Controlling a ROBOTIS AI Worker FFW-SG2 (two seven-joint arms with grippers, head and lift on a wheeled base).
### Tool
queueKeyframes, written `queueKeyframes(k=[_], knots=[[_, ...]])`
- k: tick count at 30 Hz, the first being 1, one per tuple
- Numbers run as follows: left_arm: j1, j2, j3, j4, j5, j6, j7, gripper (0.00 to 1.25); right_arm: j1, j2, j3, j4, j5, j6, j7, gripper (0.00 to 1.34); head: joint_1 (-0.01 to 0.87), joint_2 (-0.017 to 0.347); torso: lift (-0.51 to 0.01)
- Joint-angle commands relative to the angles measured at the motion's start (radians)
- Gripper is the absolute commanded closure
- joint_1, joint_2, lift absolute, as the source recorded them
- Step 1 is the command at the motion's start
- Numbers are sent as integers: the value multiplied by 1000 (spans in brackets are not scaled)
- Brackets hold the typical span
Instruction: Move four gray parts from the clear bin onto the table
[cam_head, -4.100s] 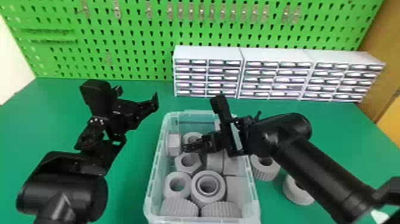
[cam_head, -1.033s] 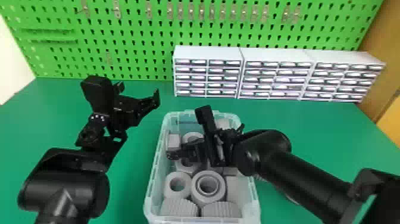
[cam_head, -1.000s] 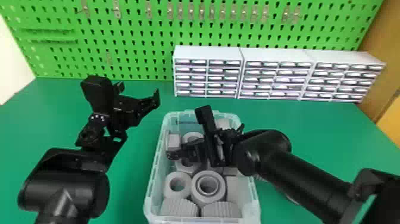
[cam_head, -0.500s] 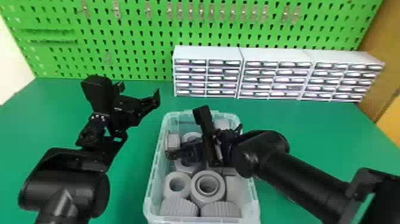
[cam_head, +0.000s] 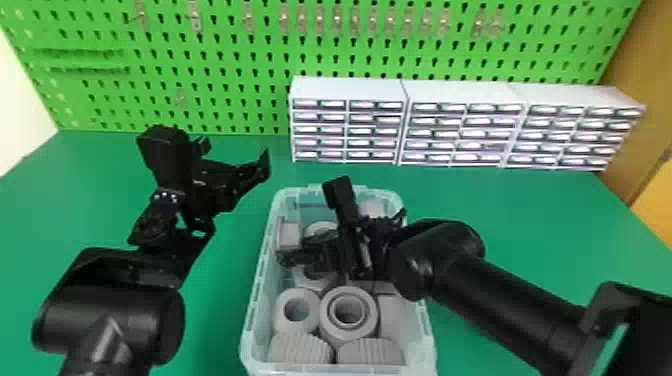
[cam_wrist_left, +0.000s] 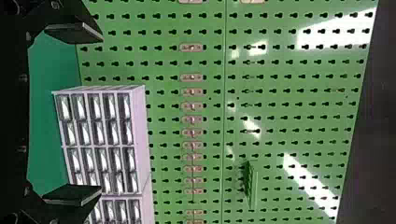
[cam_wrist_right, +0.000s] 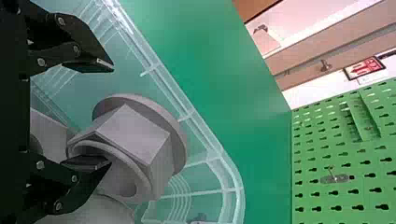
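The clear bin (cam_head: 253, 305) is set on the green table (cam_head: 210, 320), with gray parts held inside it. Near the end of the bin closest to the camera, two ribbed gray parts (cam_head: 300, 349) are seen side by side. Just beyond them, a smaller gray ring (cam_head: 283, 312) and a larger gray ring (cam_head: 370, 320) are placed with their holes facing up.

The right gripper (cam_head: 300, 252) is lowered into the far half of the bin, over the gray parts. In the right wrist view, its two fingers (cam_wrist_right: 91, 65) are spread apart. A flanged hexagonal gray part (cam_wrist_right: 140, 128) is seen beside the bin's wall, and its hollow end is partly covered by one finger; whether it is touched cannot be told. The other finger is held clear of this part.

The left gripper (cam_head: 235, 154) is held above the table, to the left of the bin. Its fingers are parted, with nothing held between them.

Behind the bin, white drawer cabinets (cam_head: 345, 90) are lined up on the table in front of a green pegboard (cam_head: 240, 60).
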Motion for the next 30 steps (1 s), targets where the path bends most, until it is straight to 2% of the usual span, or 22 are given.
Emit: queueKeyframes(k=[1,6,14,30], knots=[[1,0,0,0,0,0,0,142,0,0,3,0,2,-1,0,639,686,26,-50],[1,0,0,0,0,0,-2,142,2,0,5,-2,19,0,-3,872,686,26,-50],[4,0,3,0,0,0,-5,142,6,-2,6,-23,48,3,-20,1009,686,26,-50],[15,0,9,-2,0,0,-8,142,37,-14,-89,-127,161,54,-38,1053,686,26,-50]])
